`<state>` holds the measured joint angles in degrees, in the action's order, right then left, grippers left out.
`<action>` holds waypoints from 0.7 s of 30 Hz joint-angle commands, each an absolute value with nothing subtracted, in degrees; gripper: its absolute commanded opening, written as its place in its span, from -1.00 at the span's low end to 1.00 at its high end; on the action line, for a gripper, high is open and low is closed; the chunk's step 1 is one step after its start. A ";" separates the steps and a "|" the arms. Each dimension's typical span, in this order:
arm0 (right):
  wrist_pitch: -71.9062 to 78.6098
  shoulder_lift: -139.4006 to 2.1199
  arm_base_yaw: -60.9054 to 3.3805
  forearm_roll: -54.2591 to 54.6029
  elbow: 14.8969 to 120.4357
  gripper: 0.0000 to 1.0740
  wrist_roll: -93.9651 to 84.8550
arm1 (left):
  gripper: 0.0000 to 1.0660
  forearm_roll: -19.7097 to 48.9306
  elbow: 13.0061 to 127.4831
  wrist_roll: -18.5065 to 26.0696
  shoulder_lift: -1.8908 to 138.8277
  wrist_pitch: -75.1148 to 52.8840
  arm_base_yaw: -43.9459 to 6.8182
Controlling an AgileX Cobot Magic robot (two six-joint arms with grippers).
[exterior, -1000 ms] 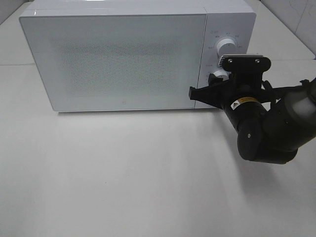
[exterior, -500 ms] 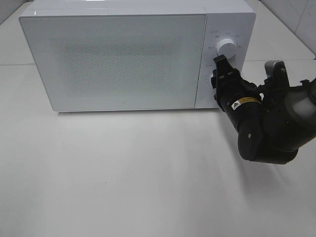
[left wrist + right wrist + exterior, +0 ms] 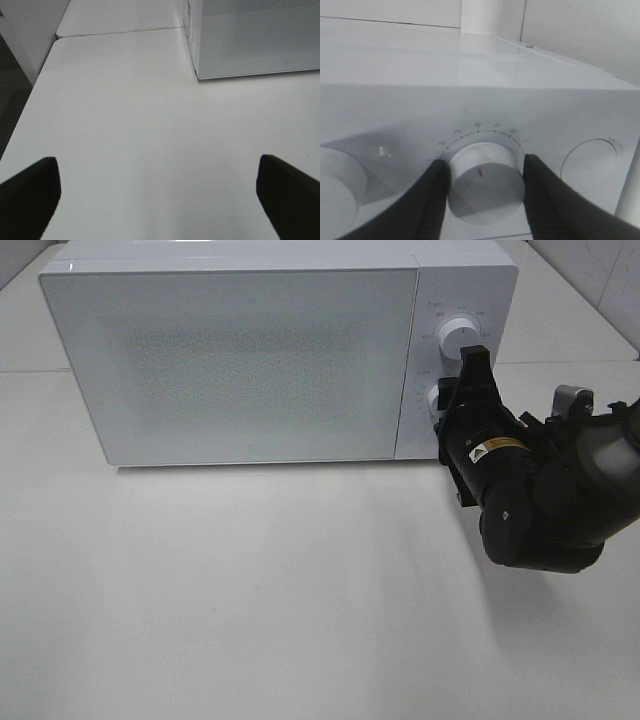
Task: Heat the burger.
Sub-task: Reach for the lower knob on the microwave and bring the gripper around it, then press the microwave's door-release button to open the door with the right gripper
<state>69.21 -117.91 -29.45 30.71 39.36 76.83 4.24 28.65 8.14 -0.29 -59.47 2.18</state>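
Right wrist: right claw grips microwave dial.

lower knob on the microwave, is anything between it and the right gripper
Nothing visible does. The right gripper has its fingers on either side of the lower knob, closed on it. The burger is not in view and the microwave door is shut.
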 commanded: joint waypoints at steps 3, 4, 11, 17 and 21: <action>81.59 -117.69 -29.45 29.62 39.76 -0.31 76.38 | 0.89 4.24 28.53 7.85 -1.49 -59.30 2.35; 81.59 -117.69 -29.45 29.62 39.76 -0.31 76.38 | 0.89 4.24 28.53 7.85 -1.49 -59.30 2.35; 81.36 -117.69 -29.45 29.11 38.85 -0.04 76.20 | 0.89 4.24 28.53 7.85 -1.49 -59.30 2.35; 81.53 -117.69 -29.45 29.91 38.22 0.26 76.15 | 0.89 4.24 28.53 7.85 -1.49 -59.30 2.35; 81.76 -117.63 -29.45 29.91 38.22 0.56 77.35 | 0.89 4.24 28.53 7.85 -1.49 -59.30 2.35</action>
